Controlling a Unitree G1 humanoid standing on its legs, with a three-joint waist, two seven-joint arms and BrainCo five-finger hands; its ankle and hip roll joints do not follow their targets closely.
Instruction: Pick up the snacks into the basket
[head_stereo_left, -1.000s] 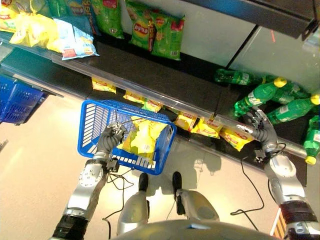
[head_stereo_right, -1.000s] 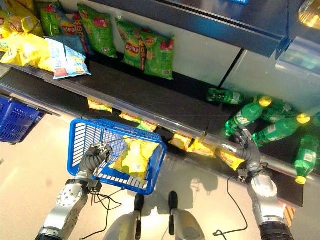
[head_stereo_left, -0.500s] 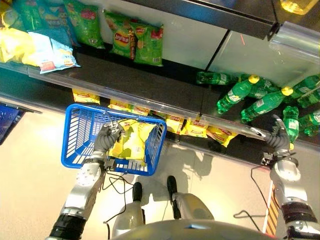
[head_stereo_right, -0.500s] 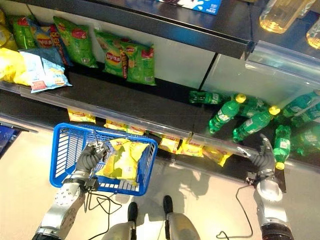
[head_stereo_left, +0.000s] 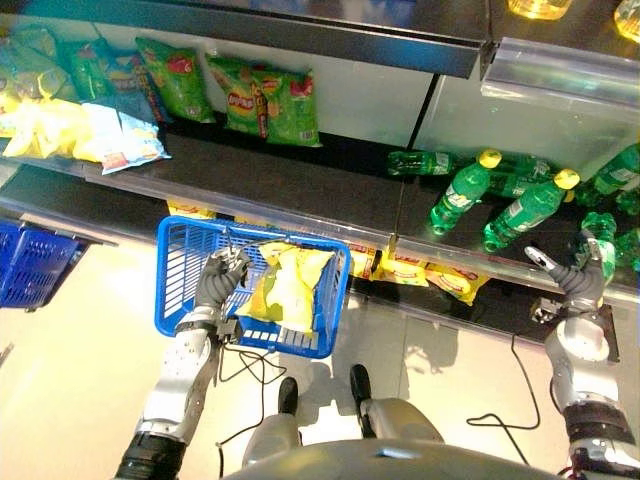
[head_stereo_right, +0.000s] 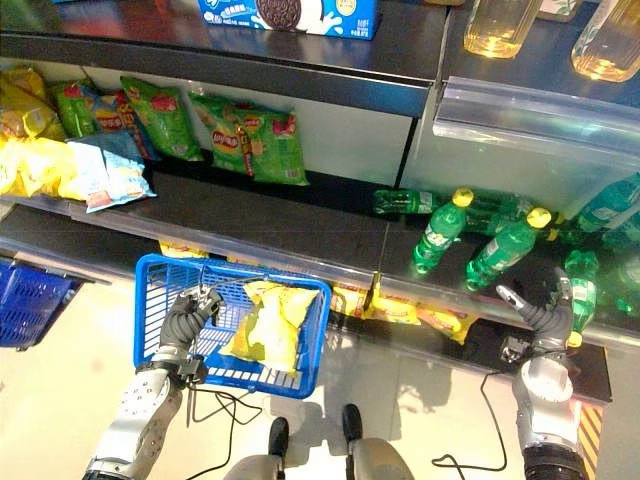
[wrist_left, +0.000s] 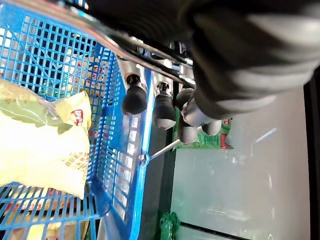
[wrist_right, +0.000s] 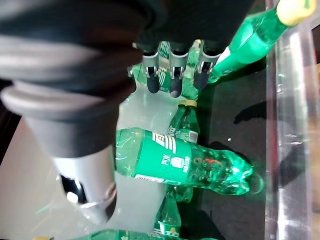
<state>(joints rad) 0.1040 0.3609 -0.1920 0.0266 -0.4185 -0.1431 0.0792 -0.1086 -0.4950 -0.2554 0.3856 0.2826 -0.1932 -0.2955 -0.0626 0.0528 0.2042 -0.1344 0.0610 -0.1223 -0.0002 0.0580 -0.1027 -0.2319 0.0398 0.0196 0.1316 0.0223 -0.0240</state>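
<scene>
By the shelf (head_stereo_left: 300, 180), the left hand (head_stereo_left: 222, 278) grips the basket (head_stereo_left: 180, 260) handle; the right hand (head_stereo_left: 575, 280) reaches, fingers spread, beside bottles (head_stereo_left: 525, 210).

Green bottles (head_stereo_left: 470, 190) with yellow caps stand on the dark shelf (head_stereo_left: 330, 175) at about 3 o'clock. One more green bottle (wrist_right: 180, 162) lies flat on its side there. A second blue basket (head_stereo_left: 30, 265) sits at 9 o'clock. A box with a cookie picture (head_stereo_right: 290, 14) stands on the top shelf at 12 o'clock. Bottles of yellow drink (head_stereo_right: 497, 22) stand at 1 o'clock.
</scene>
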